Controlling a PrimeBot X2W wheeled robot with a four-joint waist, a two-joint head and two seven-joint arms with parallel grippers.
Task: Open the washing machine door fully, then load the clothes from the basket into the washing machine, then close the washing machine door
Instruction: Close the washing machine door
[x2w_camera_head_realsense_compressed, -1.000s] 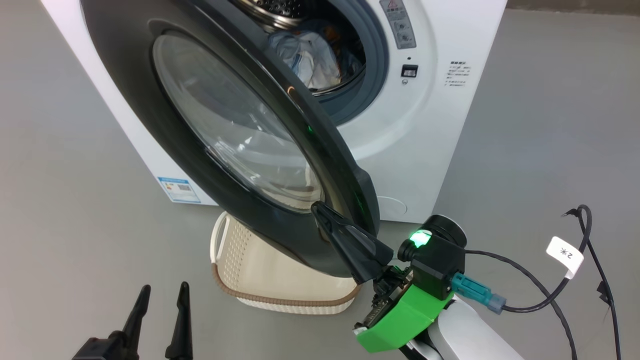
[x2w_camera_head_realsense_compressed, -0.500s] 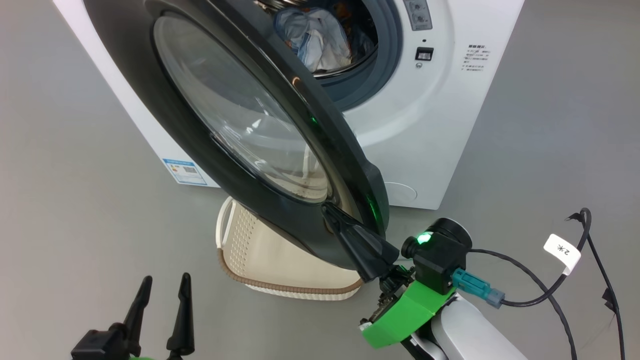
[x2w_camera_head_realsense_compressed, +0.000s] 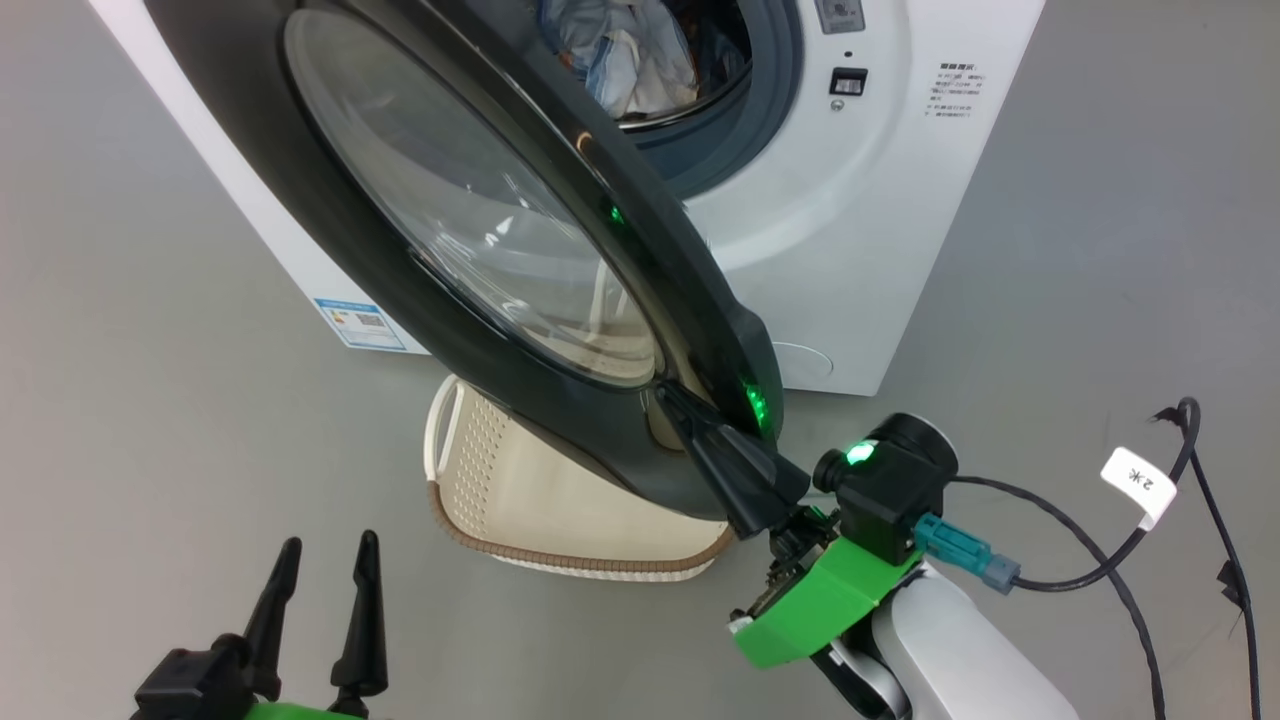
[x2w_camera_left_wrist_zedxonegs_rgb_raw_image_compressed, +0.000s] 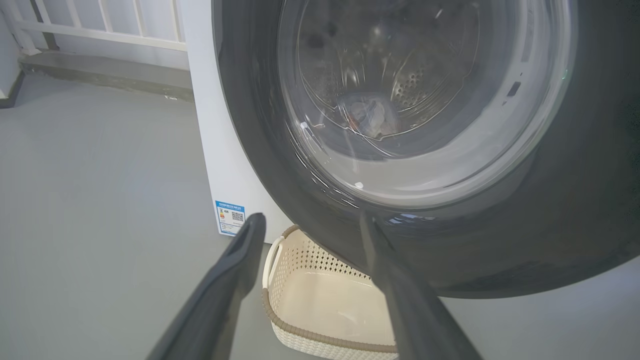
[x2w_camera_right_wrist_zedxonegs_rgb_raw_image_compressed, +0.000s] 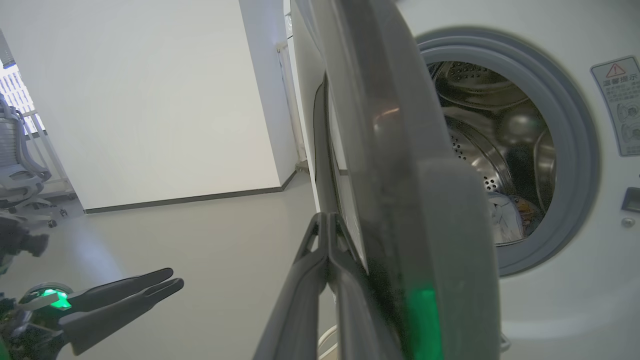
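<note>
The washing machine (x2w_camera_head_realsense_compressed: 850, 230) stands with its round black-ringed washing machine door (x2w_camera_head_realsense_compressed: 470, 200) swung partway out over the basket (x2w_camera_head_realsense_compressed: 570, 563). My right gripper (x2w_camera_head_realsense_compressed: 668, 398) is shut, and its joined fingers (x2w_camera_right_wrist_zedxonegs_rgb_raw_image_compressed: 327, 235) lie against the door's outer face near the free edge. The clothes (x2w_camera_head_realsense_compressed: 630, 50) lie inside the drum, and they also show as the bundle (x2w_camera_right_wrist_zedxonegs_rgb_raw_image_compressed: 505, 220) in the right wrist view. The basket (x2w_camera_left_wrist_zedxonegs_rgb_raw_image_compressed: 320, 300) looks empty. My left gripper (x2w_camera_head_realsense_compressed: 325, 545) is open at the lower left, apart from the door, with nothing between its fingers (x2w_camera_left_wrist_zedxonegs_rgb_raw_image_compressed: 235, 280).
A black cable with a white tag (x2w_camera_head_realsense_compressed: 1140, 485) loops over the grey floor at the right. A blue label (x2w_camera_head_realsense_compressed: 358, 322) marks the machine's lower corner. An office chair (x2w_camera_right_wrist_zedxonegs_rgb_raw_image_compressed: 20, 165) and a white wall stand off to one side.
The head view has shifted a little. My right gripper has stayed against the door, whose free edge now stands slightly nearer the machine's front. The left gripper has stayed open.
</note>
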